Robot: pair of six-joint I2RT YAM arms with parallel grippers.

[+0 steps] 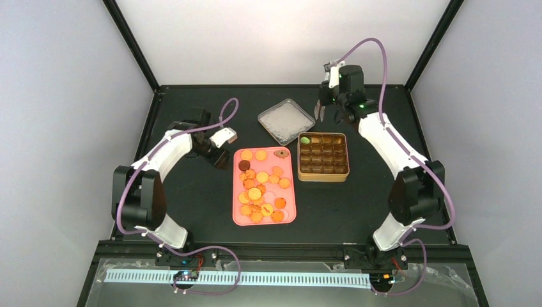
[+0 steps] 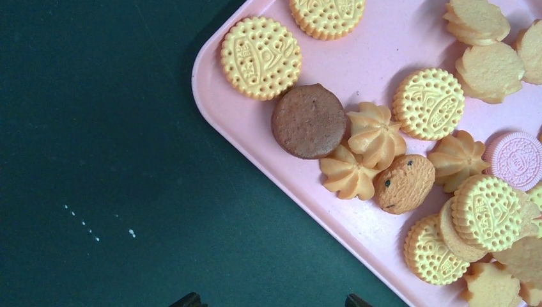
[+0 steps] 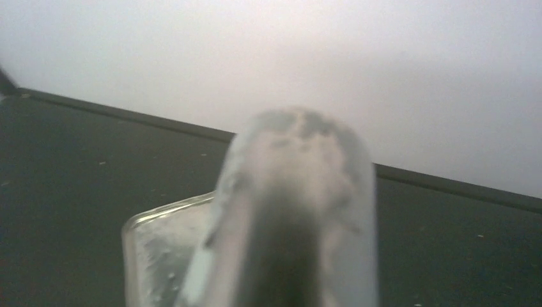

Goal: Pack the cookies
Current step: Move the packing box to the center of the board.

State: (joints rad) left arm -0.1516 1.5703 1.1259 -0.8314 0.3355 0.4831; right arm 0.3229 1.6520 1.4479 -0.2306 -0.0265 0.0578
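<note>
On the pink tray (image 1: 236,214) at mid-table lie most of the cookies (image 1: 261,187), mainly golden, with a dark brown cookie (image 2: 309,121) near its far left corner. One green cookie (image 1: 306,140) sits in the far left compartment of the gold tin (image 1: 324,177), just right of the tray. By that corner the left gripper (image 1: 220,155) hovers, fingers (image 2: 187,299) spread and empty. Beyond the tin, near the silver lid (image 1: 286,119), the right gripper (image 1: 327,110) hangs raised. A blurred pale shape fills its camera, an item held in its fingers.
</note>
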